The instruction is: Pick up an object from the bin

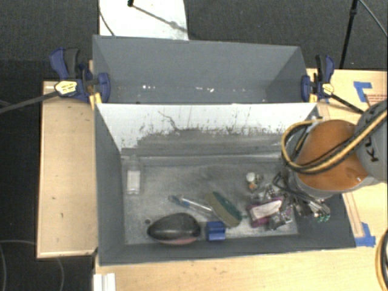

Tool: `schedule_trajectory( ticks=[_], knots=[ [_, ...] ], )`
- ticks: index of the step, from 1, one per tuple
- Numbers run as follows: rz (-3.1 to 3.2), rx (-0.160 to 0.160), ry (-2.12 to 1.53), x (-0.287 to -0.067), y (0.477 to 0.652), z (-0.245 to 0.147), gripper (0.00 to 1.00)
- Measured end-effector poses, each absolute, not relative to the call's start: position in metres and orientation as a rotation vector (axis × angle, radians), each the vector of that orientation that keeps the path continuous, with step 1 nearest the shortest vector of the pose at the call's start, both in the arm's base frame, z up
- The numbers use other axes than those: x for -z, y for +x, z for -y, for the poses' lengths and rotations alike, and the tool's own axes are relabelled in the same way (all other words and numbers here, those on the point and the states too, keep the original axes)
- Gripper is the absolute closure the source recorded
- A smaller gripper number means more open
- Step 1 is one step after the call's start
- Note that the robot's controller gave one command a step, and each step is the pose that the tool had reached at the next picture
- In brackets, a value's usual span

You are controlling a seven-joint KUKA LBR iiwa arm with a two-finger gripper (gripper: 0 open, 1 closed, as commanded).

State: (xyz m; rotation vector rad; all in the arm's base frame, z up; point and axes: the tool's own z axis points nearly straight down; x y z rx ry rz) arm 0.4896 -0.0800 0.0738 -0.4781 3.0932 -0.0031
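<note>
My gripper (pixel 290 207) is low in the bin's right front corner, under the orange wrist cover. Right against its left side lies a small purple and white packet (pixel 264 211), part of it under the gripper's dark body. A few small pale round bits (pixel 252 178) lie just behind the gripper. Further left, a dark green flat stick (pixel 225 207) lies at a slant on the floor.
A small blue block (pixel 215 231) and a dark oval lump (pixel 174 228) lie along the front wall, a blue and white pen behind them. A clear little bottle (pixel 133 181) lies at the left. The arm with its cables covers the bin's right wall.
</note>
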Motion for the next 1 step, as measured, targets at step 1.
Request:
schedule_trajectory(
  ticks=[1],
  knots=[
    [-3.054,0.004,-0.696,-0.2251,0.4968,0.0752,1.0]
  ],
)
